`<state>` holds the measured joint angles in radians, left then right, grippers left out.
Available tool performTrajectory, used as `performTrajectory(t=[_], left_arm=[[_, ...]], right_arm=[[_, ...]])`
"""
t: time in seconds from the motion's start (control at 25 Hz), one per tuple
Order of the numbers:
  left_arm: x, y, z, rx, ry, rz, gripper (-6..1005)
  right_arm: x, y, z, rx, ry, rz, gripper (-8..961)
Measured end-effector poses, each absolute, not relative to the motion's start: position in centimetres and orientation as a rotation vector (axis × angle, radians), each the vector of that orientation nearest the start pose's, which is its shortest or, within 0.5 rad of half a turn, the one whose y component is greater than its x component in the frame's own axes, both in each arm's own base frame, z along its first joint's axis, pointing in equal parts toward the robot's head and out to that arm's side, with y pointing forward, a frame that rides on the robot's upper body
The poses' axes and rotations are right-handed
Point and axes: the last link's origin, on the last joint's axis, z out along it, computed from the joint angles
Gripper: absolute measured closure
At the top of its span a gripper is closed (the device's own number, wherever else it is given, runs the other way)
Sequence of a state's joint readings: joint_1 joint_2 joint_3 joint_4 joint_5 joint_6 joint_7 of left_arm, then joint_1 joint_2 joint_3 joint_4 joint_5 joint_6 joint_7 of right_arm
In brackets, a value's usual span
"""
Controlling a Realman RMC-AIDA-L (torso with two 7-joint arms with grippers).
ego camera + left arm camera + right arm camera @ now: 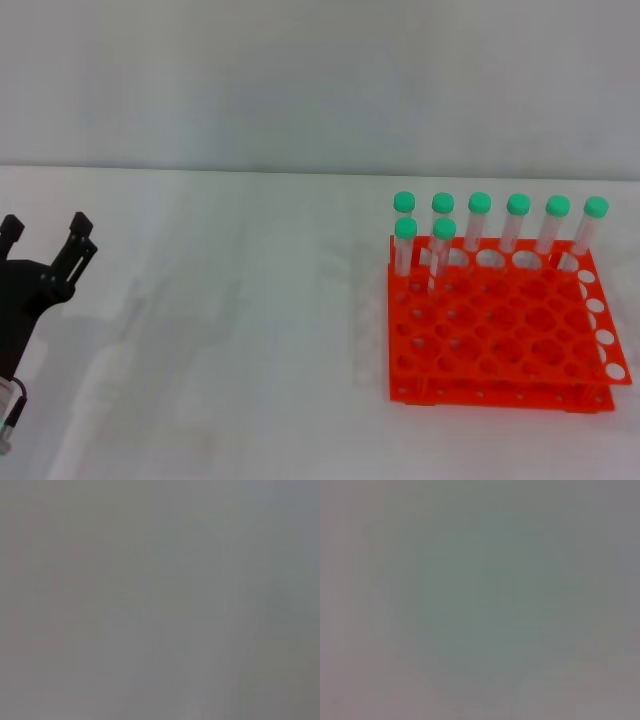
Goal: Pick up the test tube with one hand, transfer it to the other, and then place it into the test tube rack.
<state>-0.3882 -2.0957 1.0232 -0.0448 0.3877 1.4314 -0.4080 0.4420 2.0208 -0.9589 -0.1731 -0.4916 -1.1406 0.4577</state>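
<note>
The orange-red test tube rack [500, 392] stands on the white table at the right in the head view. Several green-capped test tubes [479, 222] stand upright in its far rows, two of them one row nearer [441, 250]. No tube lies loose on the table. My left gripper [45, 238] hangs at the far left edge, well away from the rack, with its black fingers [80, 232] spread and nothing between them. My right gripper is out of view. Both wrist views show only a flat grey field.
The white table [240, 340] stretches between my left gripper and the rack, with a pale wall behind it. The rack's near rows of holes [500, 350] hold nothing.
</note>
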Motion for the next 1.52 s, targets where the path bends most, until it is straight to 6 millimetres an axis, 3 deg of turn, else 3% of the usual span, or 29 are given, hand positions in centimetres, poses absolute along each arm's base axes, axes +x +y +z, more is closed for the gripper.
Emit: performTrajectory(t=[0.4,1.52], left_arm=[[-35.3,28.7,1.0,-1.447,-0.641,-0.891,114],[-34.4,29.7,1.1,-1.446,-0.666,-0.963,114]], right_arm=[[36.7,34.5,5.1,-1.497,0.645,0.716,112],[37.3,33.5,3.7,-1.515,0.696,0.698,112]])
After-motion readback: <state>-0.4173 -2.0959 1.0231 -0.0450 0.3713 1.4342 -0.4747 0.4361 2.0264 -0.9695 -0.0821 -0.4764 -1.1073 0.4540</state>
